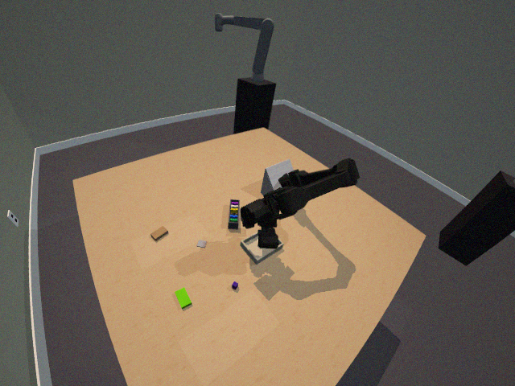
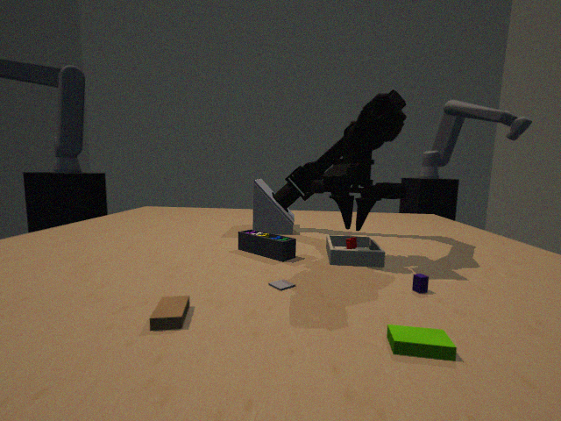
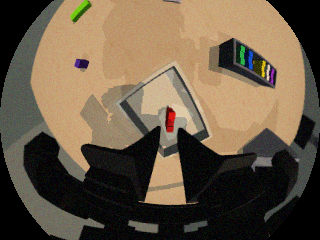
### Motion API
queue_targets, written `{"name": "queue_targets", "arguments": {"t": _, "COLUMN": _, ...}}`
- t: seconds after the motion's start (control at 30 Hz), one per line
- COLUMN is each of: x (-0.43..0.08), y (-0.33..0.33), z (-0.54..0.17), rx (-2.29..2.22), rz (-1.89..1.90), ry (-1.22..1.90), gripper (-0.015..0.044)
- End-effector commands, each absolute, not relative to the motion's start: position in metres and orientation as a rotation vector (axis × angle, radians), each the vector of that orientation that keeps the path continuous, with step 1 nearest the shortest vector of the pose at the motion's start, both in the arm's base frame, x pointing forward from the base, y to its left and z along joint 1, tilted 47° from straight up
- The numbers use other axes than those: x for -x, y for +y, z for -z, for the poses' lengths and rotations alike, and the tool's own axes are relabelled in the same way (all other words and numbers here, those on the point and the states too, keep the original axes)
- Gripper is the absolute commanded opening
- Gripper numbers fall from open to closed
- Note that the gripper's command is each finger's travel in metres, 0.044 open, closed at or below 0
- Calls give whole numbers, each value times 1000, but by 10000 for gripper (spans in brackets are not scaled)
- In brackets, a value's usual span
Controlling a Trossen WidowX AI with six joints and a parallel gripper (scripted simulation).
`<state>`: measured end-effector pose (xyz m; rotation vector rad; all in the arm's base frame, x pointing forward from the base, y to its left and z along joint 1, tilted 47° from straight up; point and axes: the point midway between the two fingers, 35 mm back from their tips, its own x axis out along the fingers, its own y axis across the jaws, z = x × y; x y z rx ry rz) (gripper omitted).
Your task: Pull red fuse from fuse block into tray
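The red fuse (image 2: pixel 351 243) (image 3: pixel 170 120) is inside the grey tray (image 1: pixel 249 254) (image 2: pixel 358 259) (image 3: pixel 146 84), below my fingertips and apart from them. Whether it rests on the tray floor is hard to tell. My gripper (image 2: pixel 353 228) (image 3: pixel 168 130) points down above the tray, its fingers parted by a small gap with nothing between them. In the top view the gripper hides the fuse. The black fuse block (image 1: pixel 233 226) (image 2: pixel 267 248) (image 3: pixel 227 55) stands beside the tray, apart from it, with green, blue, yellow, white and purple fuses in it.
A grey wedge (image 1: pixel 279 170) (image 2: pixel 270 212) stands behind the block. A small purple cube (image 1: pixel 235 285) (image 2: pixel 420 283) (image 3: pixel 81 63), a green slab (image 1: pixel 183 297) (image 2: pixel 421 340), a brown block (image 1: pixel 158 232) (image 2: pixel 170 311) and a thin grey tile (image 1: pixel 201 244) (image 2: pixel 281 284) lie on the table.
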<state>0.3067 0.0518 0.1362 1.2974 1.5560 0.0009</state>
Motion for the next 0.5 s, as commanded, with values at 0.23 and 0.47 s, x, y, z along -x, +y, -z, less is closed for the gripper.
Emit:
{"name": "queue_targets", "arguments": {"t": 0.23, "x": -306, "y": 46, "z": -142, "rx": -1296, "rz": -1, "ry": 1556, "gripper": 330}}
{"name": "queue_targets", "arguments": {"t": 0.47, "x": -300, "y": 26, "z": -162, "rx": -1300, "rz": -1, "ry": 1558, "gripper": 330}}
